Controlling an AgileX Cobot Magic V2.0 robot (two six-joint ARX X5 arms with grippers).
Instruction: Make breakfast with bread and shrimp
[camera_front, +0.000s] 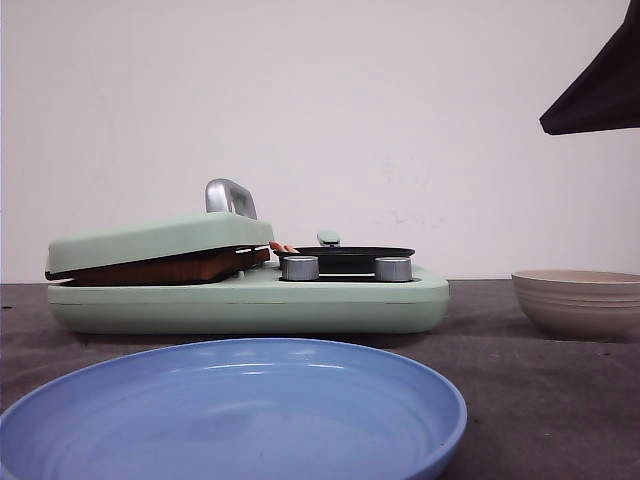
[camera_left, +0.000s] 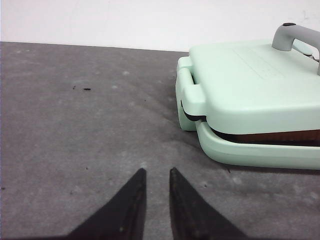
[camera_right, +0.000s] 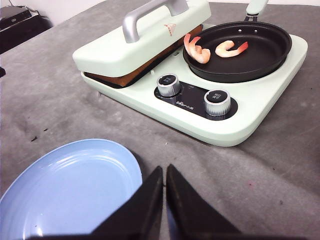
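Nearest you, the blue plate fills the bottom of the front view. Behind it, mid-frame, sits the green breakfast maker; a brown bread edge shows under its lowered lid. Two shrimp lie in the black pan. Your left gripper is slightly parted, your right gripper nearly closed, both empty.
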